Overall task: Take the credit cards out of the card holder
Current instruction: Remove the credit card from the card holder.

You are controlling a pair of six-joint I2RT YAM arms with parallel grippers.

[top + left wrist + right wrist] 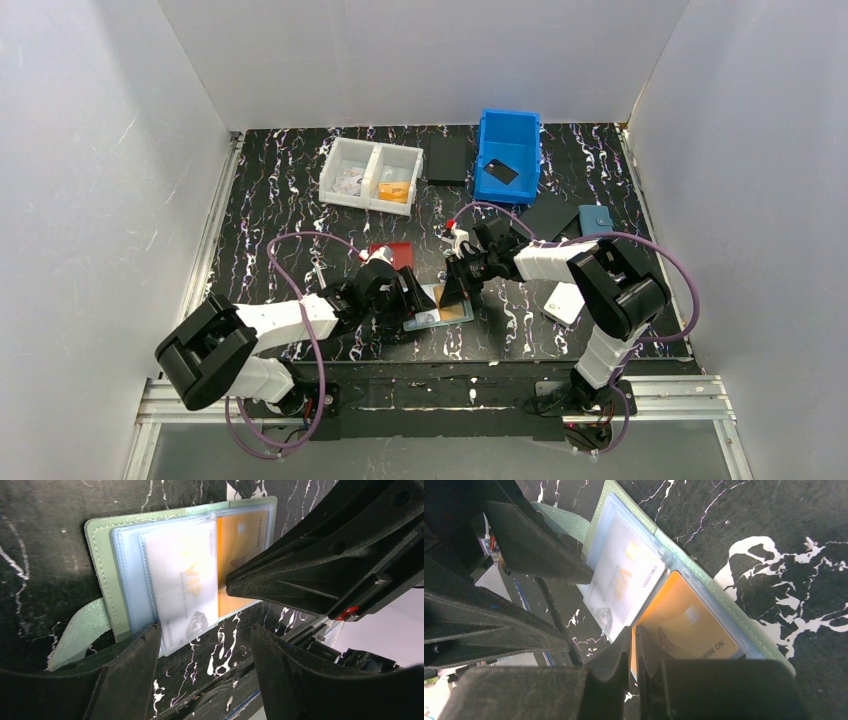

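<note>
We log holder open flat on table, btw the two arms. R gripper rests shut on top of orange card, card mostly in its pocket. L gripper spread wide at holder's edge, by pale card.

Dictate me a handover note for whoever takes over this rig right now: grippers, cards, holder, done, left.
Right gripper: shut, tips resting on the face of the orange plastic card, which sits mostly in its pocket.
Left gripper: open, empty, at the edge of the open sage-green leather-like card holder.
Pale VIP-marked card: in its clear sleeve.
Black card: lies in the blue plastic bin.
Done: holder open.
Left: draw out the orange card, then the pale one.
</note>
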